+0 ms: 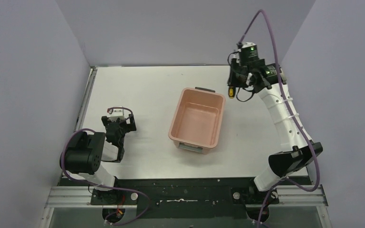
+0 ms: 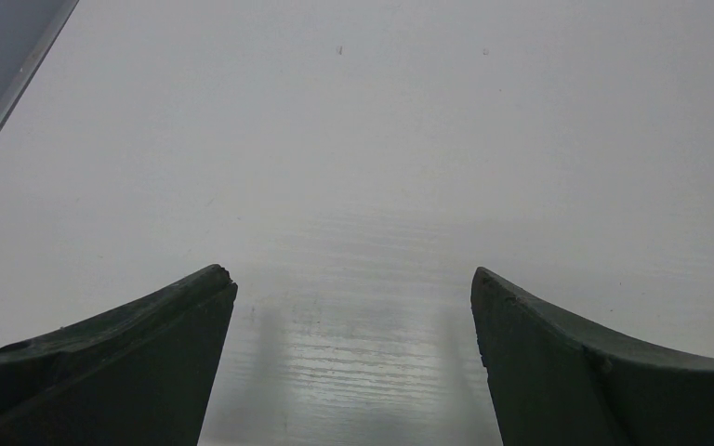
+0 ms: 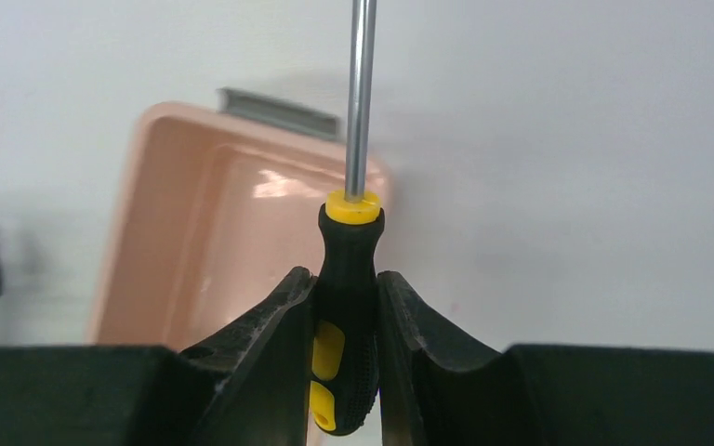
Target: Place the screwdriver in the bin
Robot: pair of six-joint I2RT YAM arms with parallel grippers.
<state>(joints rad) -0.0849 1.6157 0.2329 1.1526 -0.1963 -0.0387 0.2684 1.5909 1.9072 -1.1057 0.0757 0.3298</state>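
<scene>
My right gripper point(image 3: 346, 276) is shut on the black-and-yellow handle of the screwdriver point(image 3: 349, 246), whose thin metal shaft points away from the wrist. In the top view this gripper point(image 1: 232, 85) holds the screwdriver point(image 1: 230, 89) raised just right of the far right corner of the salmon-pink bin point(image 1: 177, 114). The bin is empty and stands in the middle of the table; it also shows in the right wrist view point(image 3: 167, 232), to the left behind the handle. My left gripper point(image 1: 119, 124) is open and empty, low over the bare table at the left point(image 2: 353, 279).
Grey walls enclose the white table on the left, back and right. A grey handle clip point(image 1: 190, 148) sits at the bin's near short end and another point(image 1: 204, 89) at its far end. A purple cable point(image 1: 266, 21) loops above the right arm.
</scene>
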